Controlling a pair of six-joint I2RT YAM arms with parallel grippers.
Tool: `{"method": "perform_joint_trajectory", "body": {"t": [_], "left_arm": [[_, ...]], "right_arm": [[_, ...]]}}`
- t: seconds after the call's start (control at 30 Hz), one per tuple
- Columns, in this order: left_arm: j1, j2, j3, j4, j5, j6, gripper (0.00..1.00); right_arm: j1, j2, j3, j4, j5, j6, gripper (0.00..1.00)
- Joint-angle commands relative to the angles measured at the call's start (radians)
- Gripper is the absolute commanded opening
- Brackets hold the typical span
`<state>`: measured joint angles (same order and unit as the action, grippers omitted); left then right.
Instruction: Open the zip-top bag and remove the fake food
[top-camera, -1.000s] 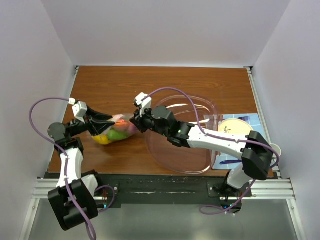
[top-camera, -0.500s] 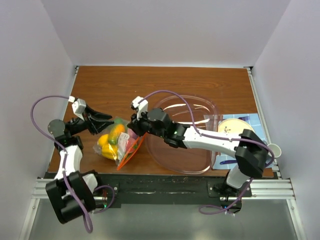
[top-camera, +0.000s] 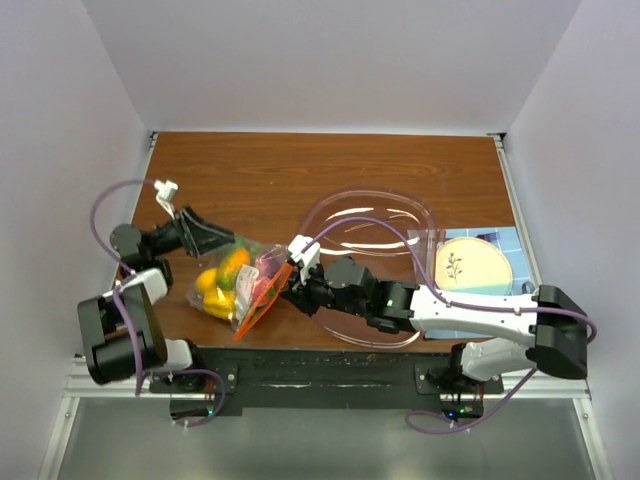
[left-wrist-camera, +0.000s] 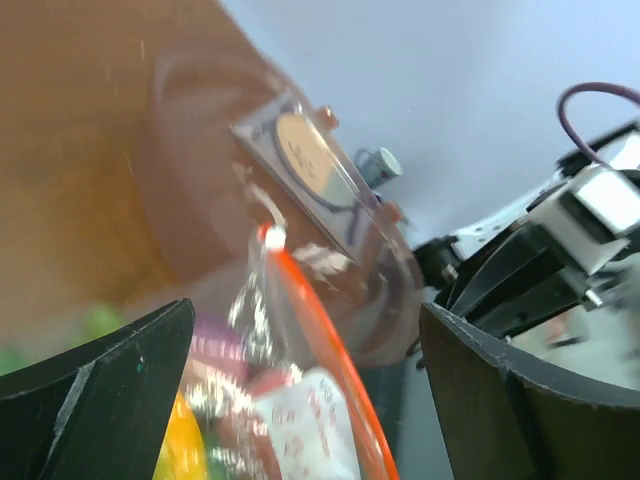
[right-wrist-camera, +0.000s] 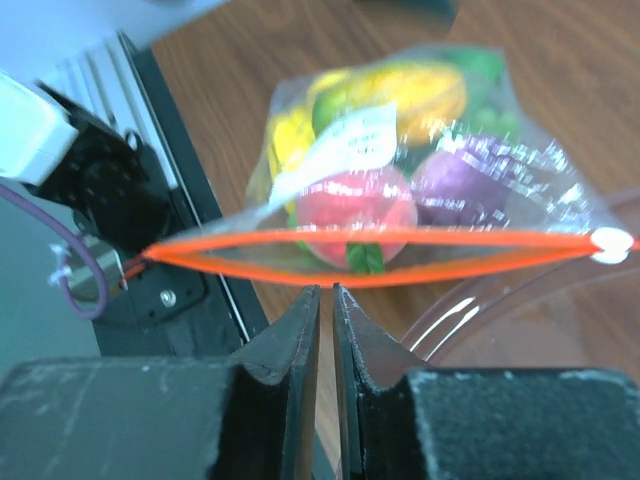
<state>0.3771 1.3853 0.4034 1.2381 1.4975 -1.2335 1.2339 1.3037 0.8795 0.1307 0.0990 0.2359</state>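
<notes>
Left gripper (top-camera: 215, 243) with its fingers spread as wide as they go, clear of the zip-top bag (top-camera: 240, 285) and on the side of it away from the clear bowl (top-camera: 370, 195); half a second earlier the fingers were narrower, and a second ago they were clamped on that end of the bag. Right gripper (top-camera: 287, 292) with its fingers drawn almost together, only a thin slit between them, the tips right at the nearer lip of the red-orange zip strip (top-camera: 262, 298); whether they pinch the plastic cannot be told. This arm now lies across the bowl's near rim, whereas in both earlier frames it reached over the bowl's middle and met the bag at its far corner. A second ago the bag hung taut between the two grippers; it now rests on the bench (top-camera: 250, 170) just beside the bowl, in the place it held half a second ago. The mouth gapes in a narrow lens shape, as the right wrist view shows. The fake food (top-camera: 222, 280) is all inside the bag: yellow, orange, green, pink-red and purple pieces.
</notes>
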Motion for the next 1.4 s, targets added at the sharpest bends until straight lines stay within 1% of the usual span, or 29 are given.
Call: {"method": "perform_joint_trajectory", "body": {"t": [0.0,0.03,0.07,0.1,0.13,0.17,0.2,0.23,0.27,0.33,0.37,0.4,0.47,0.5,0.53,0.6,0.63,0.67,0.7,0.73,0.83,0.97,1.1,1.13,1.23,1.37], "left_arm": [[-0.030,-0.111,0.331,0.449,0.008,0.031,1.00],[-0.024,-0.103,0.488,0.156,-0.026,0.119,1.00],[-0.023,-0.100,0.571,-0.099,-0.148,0.252,1.00],[-0.027,-0.104,0.674,-0.461,-0.295,0.765,1.00],[-0.144,-0.088,0.982,-1.314,-0.589,1.028,1.00],[-0.243,-0.062,1.076,-1.444,-0.996,1.165,1.00],[-0.298,-0.021,1.125,-1.497,-1.014,1.284,1.00],[-0.319,-0.008,1.181,-1.591,-0.985,1.287,1.00],[-0.319,-0.003,1.186,-1.627,-0.971,1.286,1.00],[-0.291,-0.017,1.122,-1.703,-0.977,1.331,1.00],[-0.281,-0.035,1.086,-1.726,-0.979,1.383,1.00],[-0.270,-0.045,1.001,-1.778,-0.982,1.416,1.00],[-0.239,-0.069,0.903,-1.824,-1.006,1.488,1.00],[-0.224,-0.107,0.790,-1.835,-1.010,1.549,1.00],[-0.177,-0.126,0.735,-1.836,-1.004,1.580,1.00],[-0.124,-0.167,0.617,-1.865,-1.001,1.669,1.00],[-0.084,-0.173,0.592,-1.887,-0.994,1.698,1.00],[-0.072,-0.178,0.571,-1.907,-0.991,1.744,1.00],[-0.066,-0.177,0.537,-1.936,-0.990,1.759,1.00],[-0.066,-0.178,0.522,-1.942,-0.991,1.764,1.00],[-0.066,-0.175,0.492,-1.938,-0.970,1.760,1.00],[-0.067,-0.166,0.463,-1.905,-0.932,1.760,1.00],[-0.073,-0.140,0.414,-1.834,-0.913,1.755,1.00],[-0.086,-0.128,0.419,-1.830,-0.919,1.749,1.00],[-0.101,-0.094,0.426,-1.803,-0.912,1.740,1.00],[-0.161,-0.091,0.413,-1.751,-0.942,1.734,1.00]], "right_arm": [[0.018,0.014,0.009,0.020,0.045,0.008,0.16],[0.019,0.026,0.016,0.012,0.045,0.006,0.17],[0.024,0.032,0.038,0.007,0.045,0.003,0.17],[0.027,0.038,0.048,0.004,0.048,0.003,0.18],[0.030,0.046,0.056,-0.003,0.053,0.000,0.18],[0.038,0.049,0.070,-0.006,0.057,0.000,0.18],[0.042,0.049,0.075,-0.008,0.065,0.000,0.19],[0.048,0.048,0.078,-0.006,0.076,0.000,0.20],[0.055,0.048,0.081,-0.006,0.082,0.000,0.23],[0.064,0.046,0.079,-0.006,0.097,-0.006,0.23],[0.065,0.049,0.076,-0.003,0.102,-0.006,0.23],[0.067,0.051,0.073,-0.002,0.103,-0.010,0.24],[0.067,0.071,0.076,-0.002,0.107,-0.017,0.24],[0.068,0.078,0.078,-0.002,0.107,-0.023,0.24],[0.067,0.084,0.081,-0.003,0.108,-0.027,0.24],[0.068,0.112,0.087,-0.008,0.120,-0.041,0.24],[0.070,0.118,0.090,-0.009,0.128,-0.044,0.25],[0.070,0.126,0.090,-0.006,0.146,-0.047,0.27],[0.070,0.138,0.090,0.000,0.154,-0.053,0.30],[0.070,0.144,0.090,0.003,0.165,-0.056,0.35],[0.070,0.167,0.095,0.010,0.195,-0.063,0.44],[0.072,0.189,0.102,0.027,0.219,-0.070,0.48],[0.072,0.224,0.128,0.040,0.243,-0.092,0.51],[0.073,0.247,0.148,0.037,0.286,-0.093,0.54],[0.081,0.285,0.193,0.026,0.358,-0.112,0.56],[0.098,0.351,0.245,0.021,0.389,-0.155,0.57]]}}
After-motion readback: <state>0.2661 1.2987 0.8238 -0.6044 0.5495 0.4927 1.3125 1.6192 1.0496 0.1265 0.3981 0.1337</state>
